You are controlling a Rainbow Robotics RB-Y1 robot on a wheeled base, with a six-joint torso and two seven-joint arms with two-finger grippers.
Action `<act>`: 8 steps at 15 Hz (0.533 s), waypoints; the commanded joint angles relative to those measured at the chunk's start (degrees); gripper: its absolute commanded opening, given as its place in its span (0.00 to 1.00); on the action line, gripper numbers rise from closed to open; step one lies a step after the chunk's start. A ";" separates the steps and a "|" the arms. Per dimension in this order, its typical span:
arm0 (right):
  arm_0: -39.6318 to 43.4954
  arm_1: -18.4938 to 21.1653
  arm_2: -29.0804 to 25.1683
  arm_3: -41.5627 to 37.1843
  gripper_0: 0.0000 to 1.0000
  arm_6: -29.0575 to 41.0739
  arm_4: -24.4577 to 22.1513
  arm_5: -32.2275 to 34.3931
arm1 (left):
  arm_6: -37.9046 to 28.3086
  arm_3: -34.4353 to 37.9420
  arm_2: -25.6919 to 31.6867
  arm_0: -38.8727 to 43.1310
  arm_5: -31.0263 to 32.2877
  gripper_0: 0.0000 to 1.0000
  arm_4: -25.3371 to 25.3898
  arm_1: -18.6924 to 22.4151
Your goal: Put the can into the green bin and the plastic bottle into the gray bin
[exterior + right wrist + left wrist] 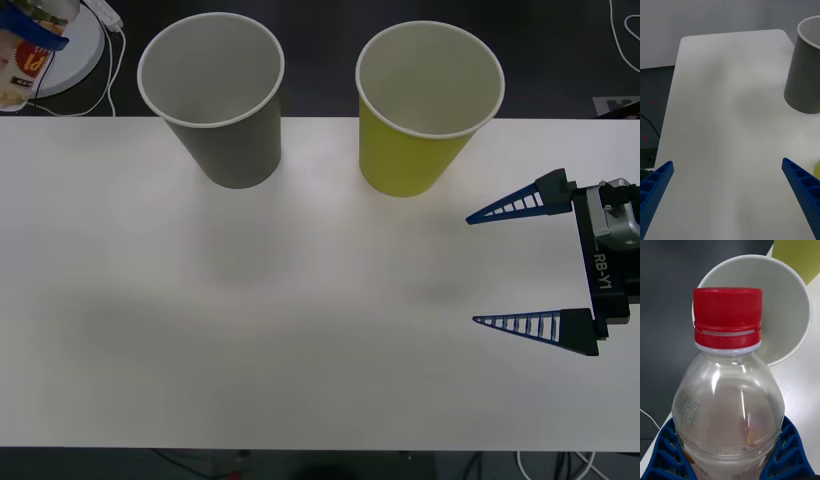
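- The left tool (730,461) is clamped on the plastic bottle (730,405), its blue fingers (662,453) cupping the lower body, so the red cap (727,317) leads the way toward the gray bin (790,311).
- In the front view the bottle (25,50) is held up at the far left corner, beyond the worktop (300,320) edge and to the left of the gray bin (215,100); it looks raised so it can clear the rim before being let go.
- The right tool (530,270) holds still well above the right side of the worktop with its fingers (801,187) wide apart and nothing between them, apparently waiting.
- The green bin (425,105) stands upright just beside the gray one, apart from it; both look empty from above.
- Nothing lies between bottle and gray bin; the near rim is the one thing the bottle might catch.
- A white cable (100,60) trails on the floor behind the left corner.
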State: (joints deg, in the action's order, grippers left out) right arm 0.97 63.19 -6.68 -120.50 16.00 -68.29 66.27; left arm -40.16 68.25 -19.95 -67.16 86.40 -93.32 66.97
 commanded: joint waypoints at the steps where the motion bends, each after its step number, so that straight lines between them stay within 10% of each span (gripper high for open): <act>1: 0.00 0.00 0.00 0.00 1.00 0.00 0.00 0.00 | -1.59 -0.05 0.00 -2.27 2.02 0.00 -2.40 -1.93; 8: 0.00 0.00 0.00 0.00 1.00 0.00 0.00 0.00 | -3.70 -5.32 -8.88 -11.67 2.02 0.00 -2.40 -5.62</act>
State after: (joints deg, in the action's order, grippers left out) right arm 0.97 63.19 -6.68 -120.50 16.00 -68.29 66.27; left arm -43.93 64.18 -27.59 -77.50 88.46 -96.21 61.79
